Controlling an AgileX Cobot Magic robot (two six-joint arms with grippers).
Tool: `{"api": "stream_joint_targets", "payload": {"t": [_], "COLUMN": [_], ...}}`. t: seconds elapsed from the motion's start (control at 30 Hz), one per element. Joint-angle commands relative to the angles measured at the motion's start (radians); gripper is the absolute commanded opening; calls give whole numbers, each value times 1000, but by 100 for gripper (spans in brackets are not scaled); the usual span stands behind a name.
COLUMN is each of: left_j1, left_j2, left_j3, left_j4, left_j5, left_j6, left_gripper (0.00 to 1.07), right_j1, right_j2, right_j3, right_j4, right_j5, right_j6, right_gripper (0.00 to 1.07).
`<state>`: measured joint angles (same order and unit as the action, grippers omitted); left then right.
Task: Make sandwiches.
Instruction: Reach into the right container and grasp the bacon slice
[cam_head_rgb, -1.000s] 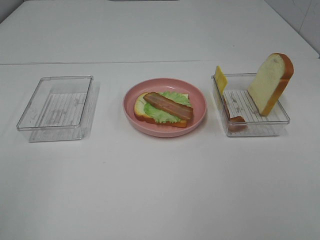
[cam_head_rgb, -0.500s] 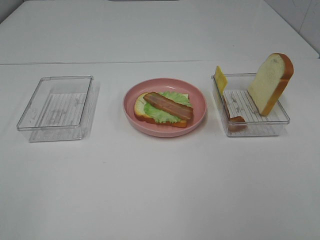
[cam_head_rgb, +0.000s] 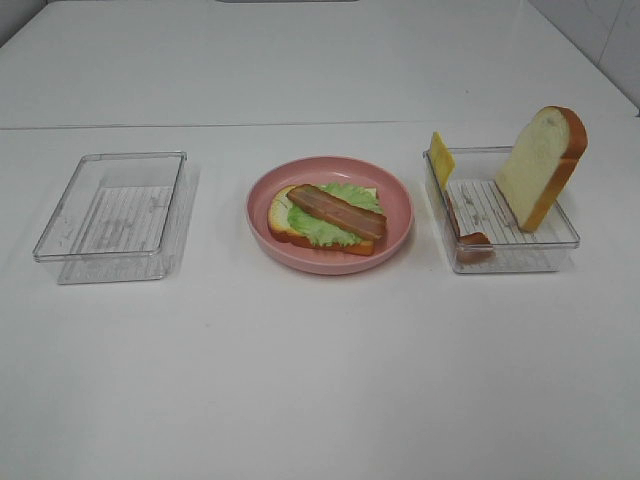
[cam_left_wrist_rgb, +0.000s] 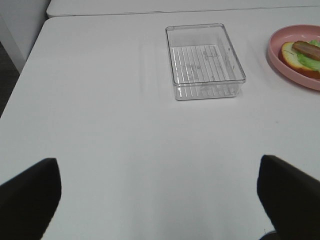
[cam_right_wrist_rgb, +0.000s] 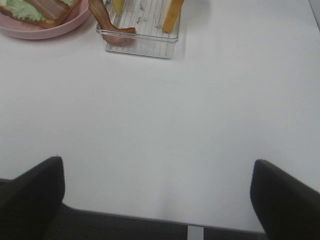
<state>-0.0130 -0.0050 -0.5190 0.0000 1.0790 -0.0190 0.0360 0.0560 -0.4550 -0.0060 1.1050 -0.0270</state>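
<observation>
Assembly is sitting at its midpoint: the half-built sandwich (cam_head_rgb: 325, 215) is lying on the pink plate (cam_head_rgb: 330, 267) in the middle of the table (cam_head_rgb: 300, 380). It is a bottom slice carrying lettuce and one strip of bacon, with no cheese and no top slice on it yet. Remaining parts are waiting in the right tray (cam_head_rgb: 512, 258), just beside the plate. The cheese square (cam_head_rgb: 440, 157) is leaning at the far corner nearest the plate, and a spare bacon strip (cam_head_rgb: 462, 232) is drooping against the same wall. The bread slice (cam_head_rgb: 540, 165) is standing on edge, tilted against the opposite wall. The left tray (cam_head_rgb: 110, 262) is showing only its ribbed floor. Judging by this, the cheese is probably coming next, which is calling for the right arm to reach in and pinch the thin square by its upper edge without knocking the bacon.

The high camera is showing neither arm. Only the wrist cameras are revealing them: the left gripper (cam_left_wrist_rgb: 160, 200) and the right gripper (cam_right_wrist_rgb: 160, 200) are both hanging above bare table, jaws spread wide, grasping nothing, well apart from plate and trays.
</observation>
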Motion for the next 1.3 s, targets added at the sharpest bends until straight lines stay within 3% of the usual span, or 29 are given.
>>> {"api": "stream_joint_targets", "payload": {"t": [0.03,1.3], "left_j1": [2,2], "left_j2": [-14,-14], "left_j3": [3,3], "left_j4": [-7,-7], "left_j5": [-4,-4], "left_j6": [-7,-5], "left_gripper": [102,102], "right_j1": [0,0], "right_j2": [-2,48], "right_j3": [1,-34], "right_j4": [6,11], "right_j5": [-4,-50], "right_j6": [0,3], "right_gripper": [99,99]}}
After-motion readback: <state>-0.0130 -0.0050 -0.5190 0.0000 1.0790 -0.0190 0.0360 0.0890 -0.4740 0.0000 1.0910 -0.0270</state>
